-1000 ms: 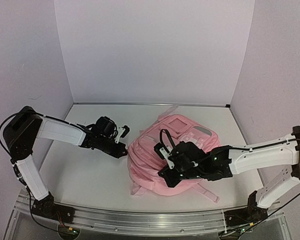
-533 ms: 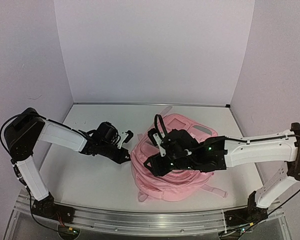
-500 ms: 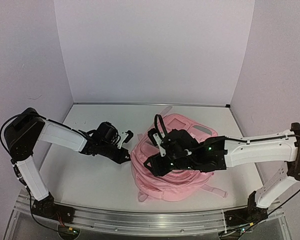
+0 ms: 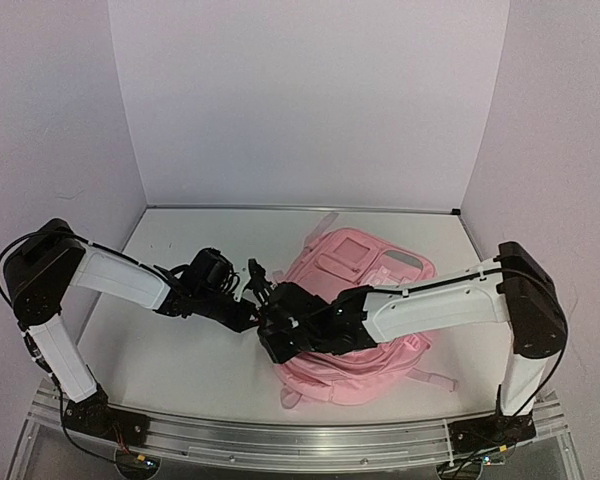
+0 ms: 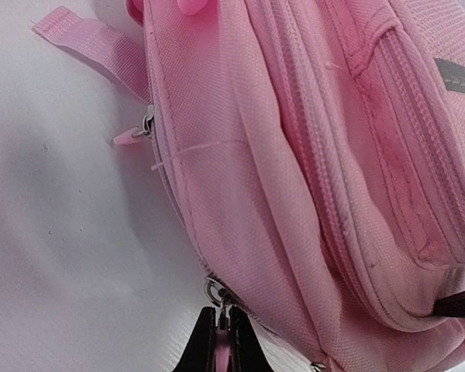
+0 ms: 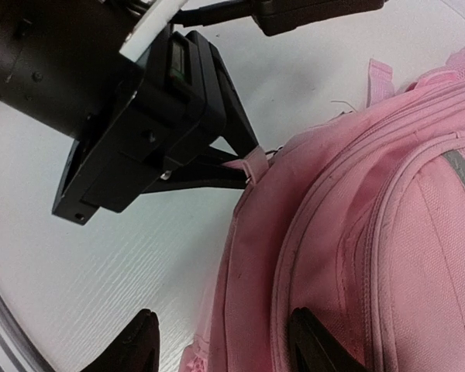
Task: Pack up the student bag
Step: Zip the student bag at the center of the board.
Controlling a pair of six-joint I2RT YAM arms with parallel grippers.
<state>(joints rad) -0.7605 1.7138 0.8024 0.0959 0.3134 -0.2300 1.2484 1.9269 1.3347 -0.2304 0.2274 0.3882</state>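
Note:
The student bag (image 4: 380,300) is a big pink backpack lying flat on the white table, also filling the left wrist view (image 5: 294,155) and the right wrist view (image 6: 372,232). My left gripper (image 4: 250,316) (image 5: 223,345) is shut on a pink zipper pull (image 5: 222,350) (image 6: 255,162) at the bag's left edge, below a metal ring (image 5: 214,292). My right gripper (image 4: 271,340) (image 6: 226,349) is open just above the bag's left edge, right next to the left gripper (image 6: 139,132). Its two fingers stand either side of the bag's side seam without pinching it.
A second pink zipper pull (image 5: 129,137) and a loose pink strap (image 5: 93,43) lie on the table beside the bag. Another strap (image 4: 435,380) trails at the bag's near right. White walls close in the table (image 4: 180,370) on three sides.
My right arm has swung left across the bag to its left edge, and its gripper has gone from shut to open. The left gripper has kept its grip and shifted slightly.

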